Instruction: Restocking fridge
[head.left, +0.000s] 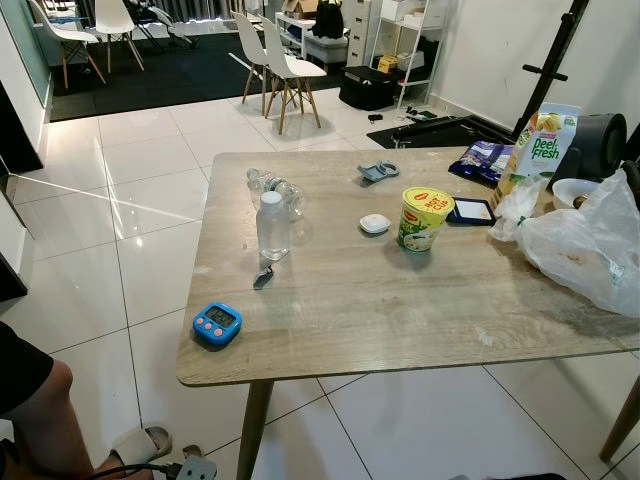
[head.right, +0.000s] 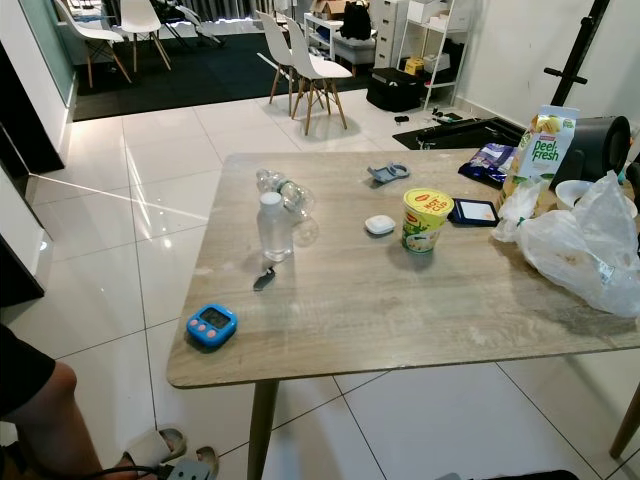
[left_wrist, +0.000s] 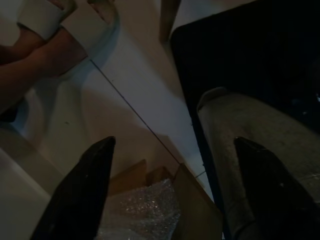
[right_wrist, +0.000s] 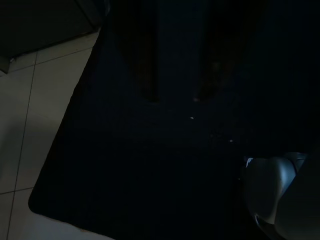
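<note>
While you are standing off from the near edge of the tabletop (head.left: 400, 330), both arms are hanging idle below it. The left tool (left_wrist: 170, 190) is looking down at pale floor tiles with its two black fingers spread wide and nothing between them. The right tool (right_wrist: 175, 95) is sitting in deep shade over a dark mat, and you cannot tell how far its fingers are parted. No fridge is showing ahead of you, so I judge the step in hand to be choosing and collecting an item. The likeliest candidates are the water bottle (head.left: 272, 226) standing left of centre in the frame and the juice carton (head.left: 535, 150) at the right edge, just behind the white plastic bags (head.left: 580, 240). The bottle is standing upright, long axis vertical, cap pointing up. A second, empty-looking bottle (head.left: 275, 187) is lying on its side just behind it, running toward the upper left. The carton is also upright, its printed face turned toward you. To do this well, you should be stepping closer first, since the bottle and carton are sitting well back from the near edge. Bring a tool in level and from the side, closing across the bottle's waist so it stays vertical. Keep clear of the noodle cup (head.left: 424, 218) at centre and the blue timer (head.left: 217, 323) near the lower left corner. A person's leg (head.left: 40, 420) is showing at the lower left, so be swinging the left arm with care.
</note>
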